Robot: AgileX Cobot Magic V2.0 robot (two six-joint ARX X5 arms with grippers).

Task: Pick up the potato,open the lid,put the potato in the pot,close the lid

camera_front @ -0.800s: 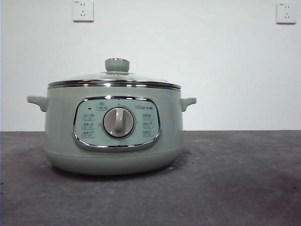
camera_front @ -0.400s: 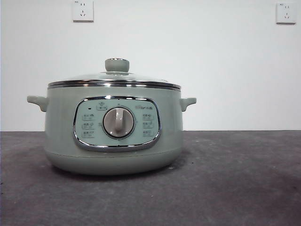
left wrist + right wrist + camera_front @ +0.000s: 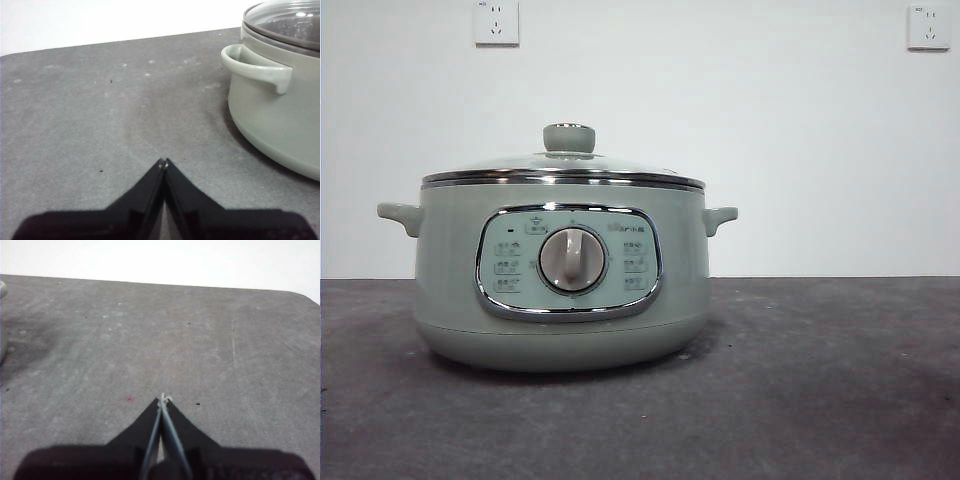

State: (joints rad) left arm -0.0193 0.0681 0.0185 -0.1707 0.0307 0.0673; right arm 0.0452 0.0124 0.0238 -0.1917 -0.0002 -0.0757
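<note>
The pale sage-green pot stands on the dark grey table, left of the middle in the front view. The glass lid with its green knob sits closed on the pot. The potato is not in view. My left gripper is shut and empty, low over the table beside the pot's side handle; the lid's edge shows there too. My right gripper is shut and empty over bare table. Neither arm shows in the front view.
A white wall with two sockets stands behind the table. The table's far rounded corner shows in the right wrist view. A small red speck lies on the table near my right gripper.
</note>
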